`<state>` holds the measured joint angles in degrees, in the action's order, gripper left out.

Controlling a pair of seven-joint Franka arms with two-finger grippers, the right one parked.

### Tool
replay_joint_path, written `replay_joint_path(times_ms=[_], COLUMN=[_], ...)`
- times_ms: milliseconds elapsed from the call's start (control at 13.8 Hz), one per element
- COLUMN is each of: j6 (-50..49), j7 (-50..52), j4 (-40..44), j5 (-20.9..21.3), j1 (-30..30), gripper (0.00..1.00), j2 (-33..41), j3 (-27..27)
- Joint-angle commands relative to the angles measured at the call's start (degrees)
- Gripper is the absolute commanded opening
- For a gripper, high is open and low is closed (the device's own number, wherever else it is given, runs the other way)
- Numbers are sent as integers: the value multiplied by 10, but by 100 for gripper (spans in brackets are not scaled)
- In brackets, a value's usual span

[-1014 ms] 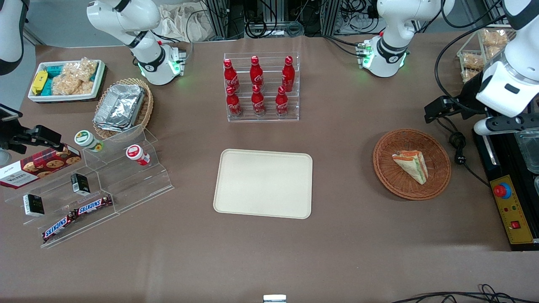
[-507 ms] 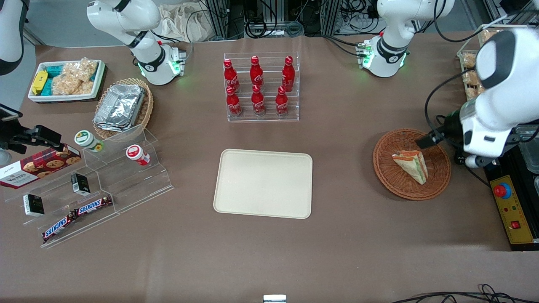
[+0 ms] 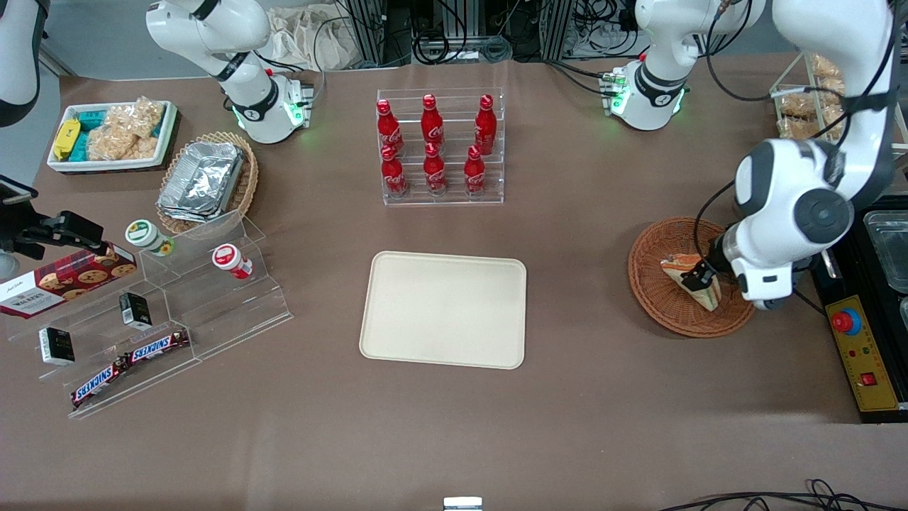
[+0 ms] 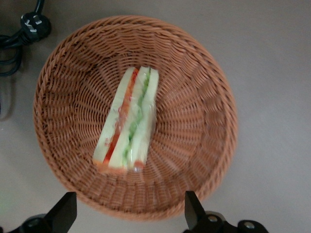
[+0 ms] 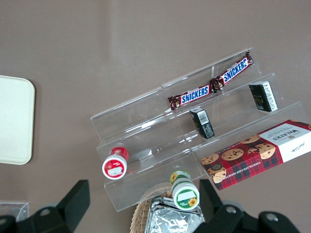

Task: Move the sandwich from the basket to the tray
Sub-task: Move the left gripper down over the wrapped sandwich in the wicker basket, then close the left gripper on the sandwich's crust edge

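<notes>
The sandwich (image 3: 675, 270) lies in the round reddish-brown basket (image 3: 660, 301) toward the working arm's end of the table. In the left wrist view the sandwich (image 4: 127, 121) shows its orange, red and green layers in the middle of the basket (image 4: 194, 121). My left gripper (image 3: 753, 285) hangs over the basket, partly covering the sandwich in the front view. Its fingers stand wide open and empty over the basket, touching nothing. The cream tray (image 3: 443, 309) lies bare at the table's middle, well away from the basket; its corner shows in the right wrist view (image 5: 14, 121).
A clear rack of red bottles (image 3: 440, 145) stands farther from the camera than the tray. A black box with a red button (image 3: 862, 348) and a power plug (image 4: 34, 24) lie beside the basket. A stepped acrylic shelf (image 3: 170, 298), a tan basket with foil containers (image 3: 206, 181) and a white bin (image 3: 110, 135) sit toward the parked arm's end.
My left arm has swung in from the table's edge and come down over the basket. Its gripper now hangs above the sandwich. The sandwich, basket and tray have not moved.
</notes>
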<state>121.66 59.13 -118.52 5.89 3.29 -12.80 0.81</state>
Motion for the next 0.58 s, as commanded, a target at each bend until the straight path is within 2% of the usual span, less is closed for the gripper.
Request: replay_joint_path(times_ms=[0, 362, 435, 507], j6=[47, 105, 112, 117], j7=[37, 37, 37, 38], j4=[-38, -64, -63, -63], j5=[26, 27, 27, 27], j1=[-6, -23, -24, -24], gripper=[100, 100, 96, 79], j2=[-6, -40, -48, -53], j3=[2, 2, 2, -3])
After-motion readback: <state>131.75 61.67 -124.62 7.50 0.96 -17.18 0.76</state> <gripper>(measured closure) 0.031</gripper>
